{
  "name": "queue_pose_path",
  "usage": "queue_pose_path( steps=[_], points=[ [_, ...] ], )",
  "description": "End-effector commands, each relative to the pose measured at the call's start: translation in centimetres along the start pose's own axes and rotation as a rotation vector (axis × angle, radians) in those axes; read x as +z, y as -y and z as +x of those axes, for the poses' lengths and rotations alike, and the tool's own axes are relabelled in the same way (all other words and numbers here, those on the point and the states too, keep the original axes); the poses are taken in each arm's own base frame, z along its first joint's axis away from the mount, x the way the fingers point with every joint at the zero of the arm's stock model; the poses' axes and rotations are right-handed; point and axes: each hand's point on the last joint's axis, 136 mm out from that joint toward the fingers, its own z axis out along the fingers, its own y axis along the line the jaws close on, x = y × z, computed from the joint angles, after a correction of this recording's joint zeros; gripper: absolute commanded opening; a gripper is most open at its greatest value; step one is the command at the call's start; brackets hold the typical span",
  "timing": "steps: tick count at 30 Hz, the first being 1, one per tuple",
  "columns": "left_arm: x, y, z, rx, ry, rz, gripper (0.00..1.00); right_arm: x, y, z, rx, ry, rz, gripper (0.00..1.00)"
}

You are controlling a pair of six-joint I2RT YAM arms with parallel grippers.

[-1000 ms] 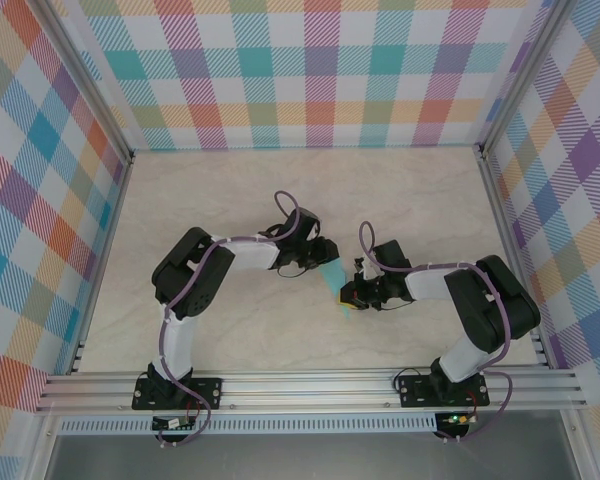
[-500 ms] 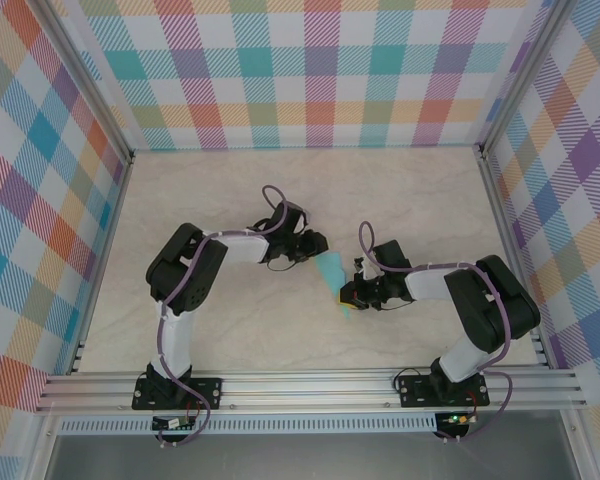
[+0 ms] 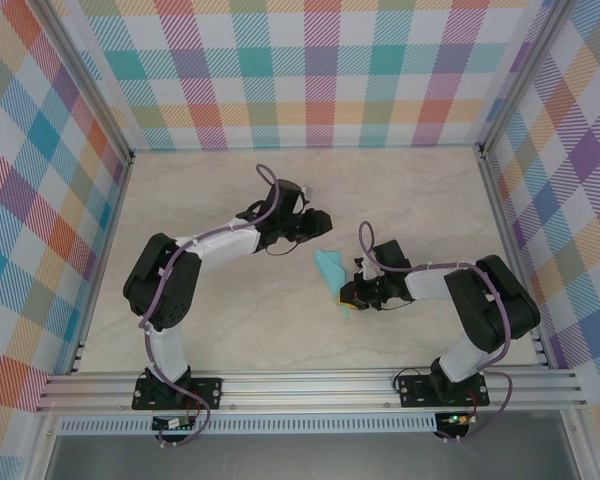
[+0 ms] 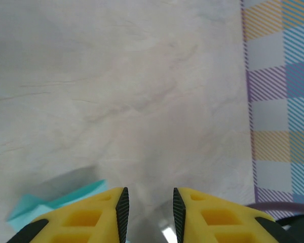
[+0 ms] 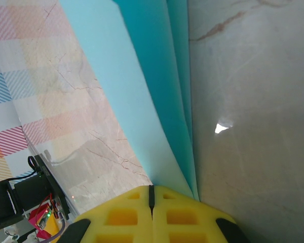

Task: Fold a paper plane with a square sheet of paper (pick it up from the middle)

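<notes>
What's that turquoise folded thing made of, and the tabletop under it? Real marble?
The folded sheet looks like thin matte paper: sharp creases, stacked layers. The table looks like smooth marble-patterned laminate, with veins and a small glare spot; real stone can't be ruled out.

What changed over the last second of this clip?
The left gripper pulled back from the paper toward the far side, jaws apart and empty, uncovering more of it. The right gripper stayed shut on the paper's near end; the paper kept its place.
</notes>
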Motion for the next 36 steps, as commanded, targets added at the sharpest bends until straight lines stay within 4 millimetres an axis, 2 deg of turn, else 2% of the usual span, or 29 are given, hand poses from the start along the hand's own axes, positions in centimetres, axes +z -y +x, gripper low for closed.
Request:
queue_pose_path(
  steps=[1, 8, 16, 25, 29, 33, 36],
  points=[
    [2.0, -0.4, 3.4, -0.033, -0.084, -0.015, 0.31, 0.3, 2.8, 2.6, 0.093, -0.076, 0.101, 0.00],
    [4.9, -2.3, 6.8, -0.105, -0.142, -0.027, 0.30, 0.2, 2.7, 2.4, 0.093, -0.067, 0.097, 0.01],
    [5.9, -4.7, 8.8, -0.128, -0.156, -0.070, 0.30, 0.2, 2.5, 2.4, 0.093, -0.063, 0.089, 0.01],
    [6.5, -9.8, 11.3, -0.142, -0.186, -0.210, 0.28, -1.8, -1.5, 1.1, 0.024, -0.013, 0.019, 0.03],
    [6.5, -10.6, 11.8, -0.147, -0.189, -0.224, 0.28, -1.8, -2.4, 0.6, 0.003, -0.016, 0.012, 0.04],
    [6.5, -10.6, 11.8, -0.144, -0.190, -0.228, 0.27, -0.6, -2.5, 0.8, -0.003, -0.061, 0.018, 0.05],
    [6.4, -10.8, 11.8, -0.139, -0.191, -0.238, 0.27, 0.2, -1.3, 1.2, 0.014, -0.086, 0.079, 0.05]
  ],
)
